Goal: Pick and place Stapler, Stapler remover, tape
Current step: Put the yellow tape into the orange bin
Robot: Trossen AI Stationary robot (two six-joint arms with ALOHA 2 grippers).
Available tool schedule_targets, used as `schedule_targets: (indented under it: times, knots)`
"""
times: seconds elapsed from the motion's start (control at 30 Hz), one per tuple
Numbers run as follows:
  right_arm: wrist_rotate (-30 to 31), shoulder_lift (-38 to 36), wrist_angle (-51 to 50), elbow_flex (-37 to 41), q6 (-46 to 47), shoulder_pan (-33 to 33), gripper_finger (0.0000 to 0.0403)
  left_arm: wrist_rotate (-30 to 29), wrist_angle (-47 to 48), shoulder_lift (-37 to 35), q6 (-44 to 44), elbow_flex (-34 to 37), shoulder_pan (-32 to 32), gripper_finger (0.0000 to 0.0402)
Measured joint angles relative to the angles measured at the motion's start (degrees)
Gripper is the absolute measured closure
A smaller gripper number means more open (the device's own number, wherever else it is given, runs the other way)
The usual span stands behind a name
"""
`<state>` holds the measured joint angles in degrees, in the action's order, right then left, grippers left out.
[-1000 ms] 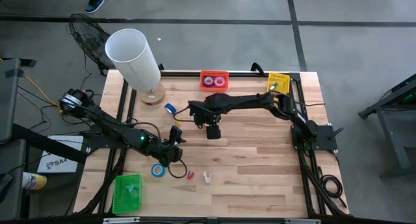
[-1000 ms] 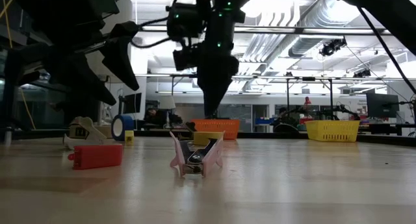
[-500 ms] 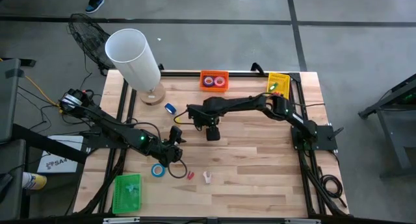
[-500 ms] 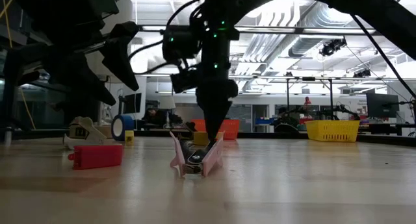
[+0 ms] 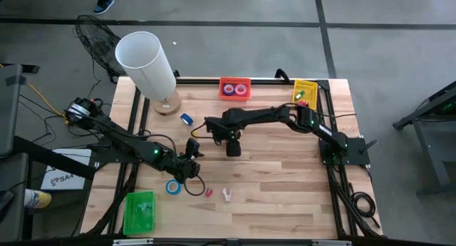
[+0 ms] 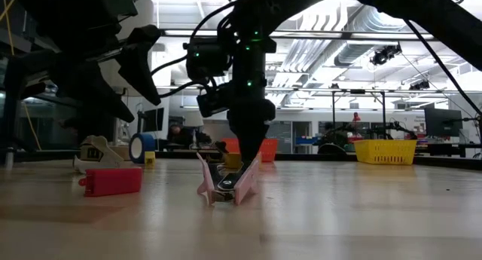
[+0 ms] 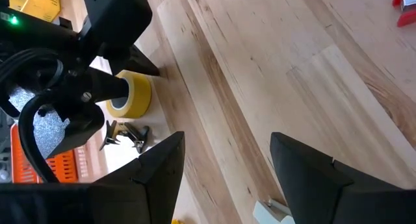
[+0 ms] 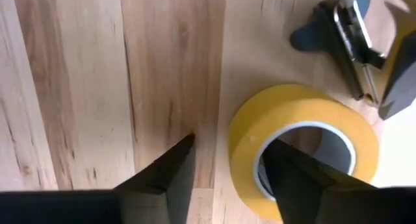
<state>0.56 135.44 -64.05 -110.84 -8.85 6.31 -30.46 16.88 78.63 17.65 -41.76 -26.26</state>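
A yellow tape roll (image 8: 305,146) lies flat on the wood at the table's middle. My right gripper (image 8: 231,141) points down over it, open, with one finger (image 8: 292,178) in the ring's hole and the other (image 8: 162,178) outside its wall. A black staple remover (image 8: 351,42) lies just beside the roll. My left gripper (image 7: 227,178) hangs open and holds nothing left of centre (image 5: 191,169). Near the front lie a blue tape roll (image 5: 172,187), a small red stapler (image 5: 209,192) and a pink staple remover (image 5: 226,195). My right gripper comes at the yellow tape from above, astride the ring's wall (image 8: 244,152). Bare wood shows between the outer finger and the wall. Whether the inner finger touches the inner wall I cannot tell. The roll rests flat on the table.
An orange basket (image 5: 235,88) with tape rolls and a yellow basket (image 5: 305,90) stand at the far edge. A green basket (image 5: 140,209) sits at the near left. A tall white cylinder (image 5: 146,60) stands at the far left, with another blue roll (image 5: 187,119) near it.
My right gripper has sunk toward the table, down over the yellow tape roll, and has tipped a little. The roll has stayed in place.
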Motion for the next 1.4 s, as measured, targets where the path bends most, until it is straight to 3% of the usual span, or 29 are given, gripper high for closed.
schedule_targets:
  times: [0.33, 0.47, 0.63, 0.73, 1.0, 1.17, 1.4]
  knots:
    - [0.72, 0.02, -2.56, 0.00, -1.23, 0.00, 0.0373, 0.00, -0.02, 0.00, 0.00, 0.00, 0.00, 0.0179]
    - [2.19, -0.15, -4.30, 0.05, -2.55, -0.01, 0.0373, 0.00, -0.02, 0.00, 0.00, 0.00, 0.00, 0.0179]
    - [11.08, -2.51, -6.63, 0.39, -2.55, 0.24, 0.0372, 0.00, -0.04, 0.00, 0.00, 0.00, 0.00, 0.0179]
    - [13.00, -5.44, -5.63, 0.15, -2.51, 1.36, 0.0372, -0.04, -0.15, 0.00, 0.00, 0.00, 0.00, 0.0179]
    - [11.38, -11.23, -0.04, 0.11, -1.56, 6.56, 0.0372, -0.07, -0.49, 0.00, 0.00, 0.00, 0.00, 0.0179]
    - [7.22, -11.60, 6.99, 0.15, 6.25, 12.02, 0.0372, -0.11, -0.49, 0.00, 0.00, 0.00, -0.01, 0.0179]
    - [6.21, -11.72, 14.47, 0.13, 14.88, 19.67, 0.0372, -0.09, -0.44, 0.00, 0.00, 0.00, 0.00, 0.0179]
